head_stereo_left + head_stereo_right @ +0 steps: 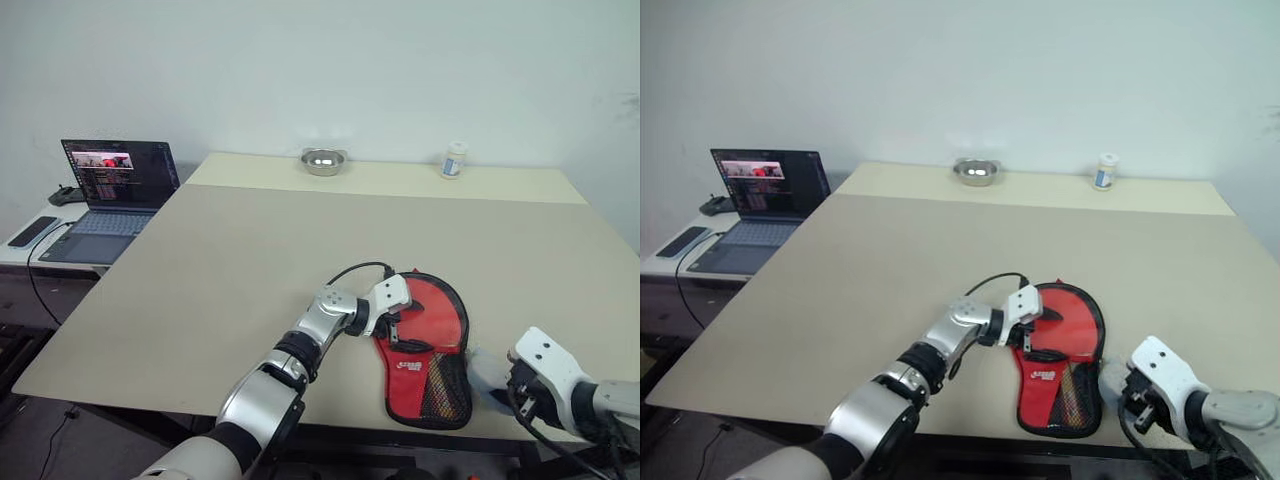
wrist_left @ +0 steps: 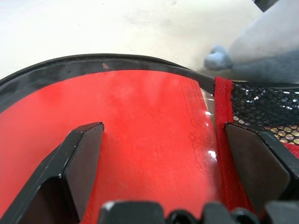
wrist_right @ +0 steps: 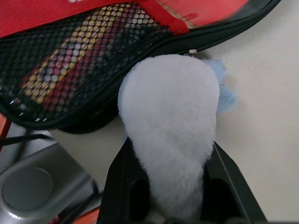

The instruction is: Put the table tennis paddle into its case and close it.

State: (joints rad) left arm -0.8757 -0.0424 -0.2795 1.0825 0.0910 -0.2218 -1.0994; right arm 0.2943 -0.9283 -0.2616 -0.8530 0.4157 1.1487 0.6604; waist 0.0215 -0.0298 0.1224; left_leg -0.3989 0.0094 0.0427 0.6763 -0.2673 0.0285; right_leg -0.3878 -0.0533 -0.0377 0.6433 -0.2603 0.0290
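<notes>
My left fingers (image 2: 84, 163), spread wide, straddle the paddle (image 2: 140, 140) inside the case (image 1: 430, 350). Its long axis runs toward me. My right fingers (image 3: 224, 182), beside the case's narrow end, clamp a white fluffy thing (image 3: 170, 135).

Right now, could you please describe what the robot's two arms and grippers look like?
Both arms are silver-grey metal with black joint bands. Each wrist ends in a white housing, left gripper and right gripper, with two black wedge-shaped fingers. A black cable loops over the left wrist.
</notes>
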